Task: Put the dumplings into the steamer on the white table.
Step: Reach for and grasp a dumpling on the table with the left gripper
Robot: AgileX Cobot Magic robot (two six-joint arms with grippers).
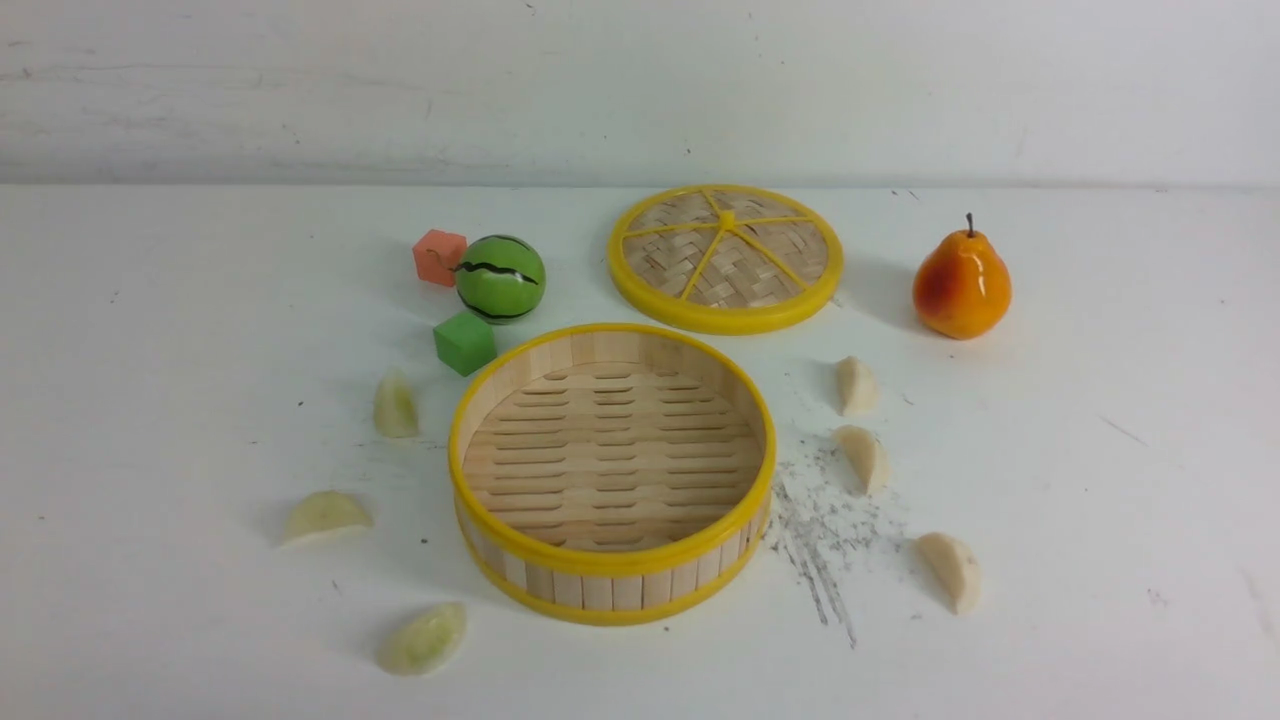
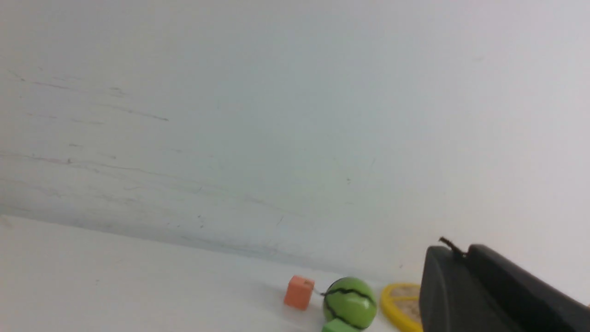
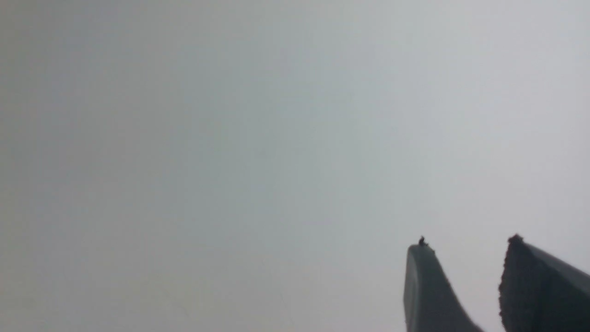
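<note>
White worktop [image 1: 150, 450]: bamboo steamer [image 1: 610, 565] at centre, nothing inside. Three greenish dumplings [image 1: 325, 517] lie at its 7–10 o'clock, three cream dumplings [image 1: 862, 457] at 2–4 o'clock. None loaded; all six remain. Both empty: left gripper [image 2: 463, 253] looks closed, right gripper [image 3: 465, 244] part-open.

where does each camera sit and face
Front view: between the arms, facing the round yellow-rimmed bamboo steamer on the white table; no arm shows.
Left wrist view: low, facing the back wall; left gripper shows, jaws together.
Right wrist view: faces blank grey; right gripper shows, jaws apart.
Shared: front and left wrist both show the green striped ball and orange cube.
</note>
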